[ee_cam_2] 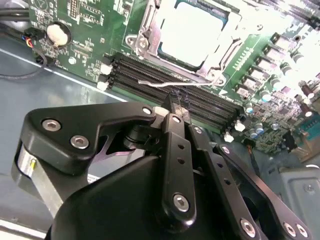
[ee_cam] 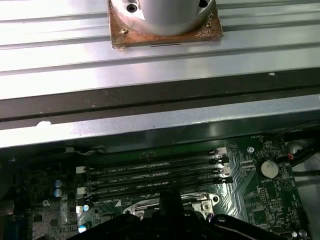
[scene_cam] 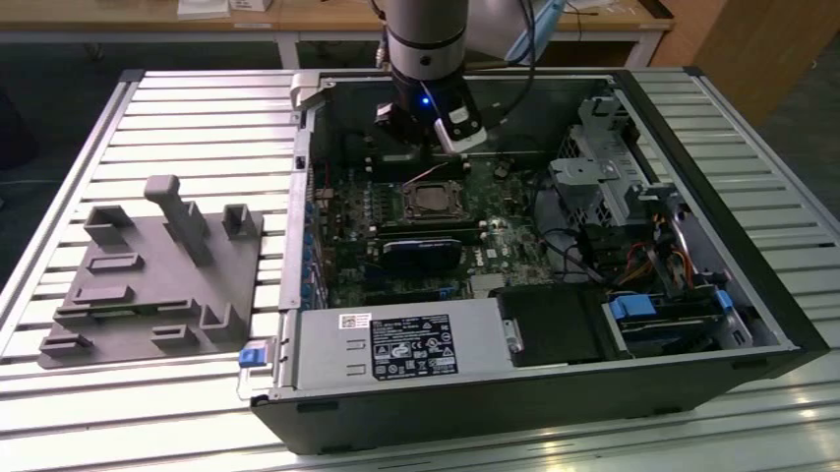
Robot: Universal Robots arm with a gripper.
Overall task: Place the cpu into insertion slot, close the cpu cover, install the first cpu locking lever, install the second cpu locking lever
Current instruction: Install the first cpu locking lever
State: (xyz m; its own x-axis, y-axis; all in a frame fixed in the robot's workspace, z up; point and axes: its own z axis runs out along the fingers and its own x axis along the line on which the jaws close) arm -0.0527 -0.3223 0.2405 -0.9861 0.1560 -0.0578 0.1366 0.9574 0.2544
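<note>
Operator: Fingers, how are they standing?

Observer: In the second wrist view the fingers (ee_cam_2: 176, 125) are sitting drawn together, with no gap showing at the tips. They are hanging just beside the insertion slot (scene_cam: 405, 203), right at a thin silvery locking lever (ee_cam_2: 155, 83). They are not pinching that wire, at most touching it.

Operator: And the cpu?

Observer: The cpu (ee_cam_2: 197, 27) is lying inside the insertion slot, and the cpu cover (ee_cam_2: 150, 27) seems to be lying down around it.

Operator: What is worrying you?

Observer: I am thinking the springy wire could be slipping off the tips and snapping back, since the contact looks so narrow. The tips are also working right next to the memory slots (ee_cam: 155, 172) bordering the insertion slot, so a sideways slide could be scraping them. If the cover is not lying flat, pressure could be stressing the socket.

Operator: Which view is helping most?

Observer: The second wrist view is giving the tips and the wire. The exterior view is giving the whole computer case (scene_cam: 525, 413) on the bench (scene_cam: 197, 118), with the arm standing over the insertion slot. The first wrist view is adding a coin battery (ee_cam: 270, 168) well apart from the insertion slot.
</note>
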